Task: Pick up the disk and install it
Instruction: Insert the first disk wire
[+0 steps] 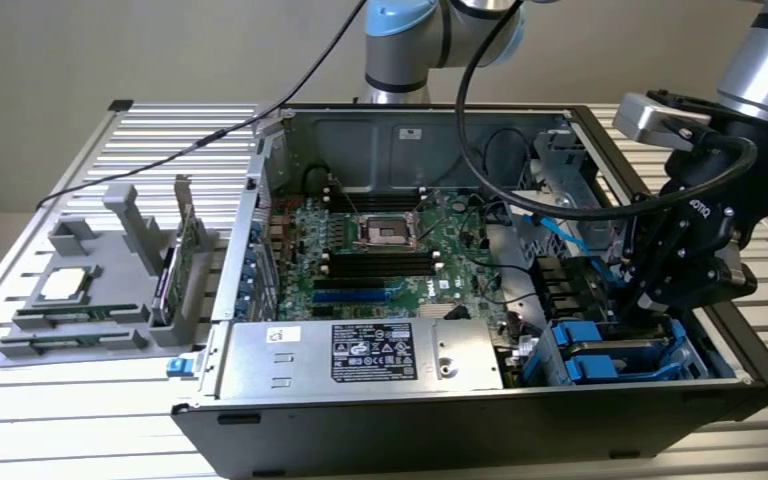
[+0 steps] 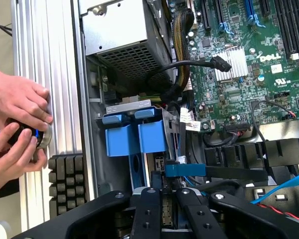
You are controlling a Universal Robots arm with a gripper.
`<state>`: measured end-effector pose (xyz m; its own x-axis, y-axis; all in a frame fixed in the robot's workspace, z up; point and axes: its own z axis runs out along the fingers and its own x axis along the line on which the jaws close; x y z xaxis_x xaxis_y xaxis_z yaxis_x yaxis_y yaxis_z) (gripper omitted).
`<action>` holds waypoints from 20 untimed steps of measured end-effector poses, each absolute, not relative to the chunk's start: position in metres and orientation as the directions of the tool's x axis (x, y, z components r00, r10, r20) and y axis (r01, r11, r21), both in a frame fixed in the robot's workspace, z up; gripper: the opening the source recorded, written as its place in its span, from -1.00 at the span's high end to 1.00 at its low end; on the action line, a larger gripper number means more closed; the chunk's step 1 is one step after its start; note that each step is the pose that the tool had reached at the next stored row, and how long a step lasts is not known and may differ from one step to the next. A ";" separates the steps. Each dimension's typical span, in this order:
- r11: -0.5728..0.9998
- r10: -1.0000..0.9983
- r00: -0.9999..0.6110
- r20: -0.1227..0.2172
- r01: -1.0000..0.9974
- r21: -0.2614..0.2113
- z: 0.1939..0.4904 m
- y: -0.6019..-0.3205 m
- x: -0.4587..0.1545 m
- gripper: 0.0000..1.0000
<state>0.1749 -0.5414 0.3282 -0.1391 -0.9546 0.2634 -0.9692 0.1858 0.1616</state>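
Note:
The disk (image 1: 614, 356) sits low in the drive bay at the front corner of the open computer case (image 1: 491, 420), on the exterior view's right. Its blue carrier (image 2: 125, 140) and a strip of grey metal show in the wrist view, reaching away from my fingers. My black gripper (image 1: 646, 316) comes down into that bay from above. In the wrist view the gripper (image 2: 167, 195) has its fingers (image 2: 147, 209) close together on the near end of the disk.
A silver power supply (image 1: 357, 355) fills the case's front. The green motherboard (image 1: 371, 250) lies behind it, with cables (image 1: 558, 225) crossing toward the bay. A grey fixture (image 1: 91, 290) stands on the exterior view's left. A person's hands (image 2: 15, 124) hold a round knob beside the case.

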 end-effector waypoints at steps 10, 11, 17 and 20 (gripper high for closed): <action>0.184 -0.955 -0.137 0.263 -0.970 0.162 0.326 -0.541 0.175 0.65; 0.184 -0.955 -0.137 0.263 -0.970 0.162 0.326 -0.541 0.175 0.65; 0.183 -0.956 -0.137 0.261 -0.970 0.162 0.326 -0.541 0.175 0.65; 0.183 -0.956 -0.137 0.261 -0.970 0.162 0.327 -0.541 0.175 0.65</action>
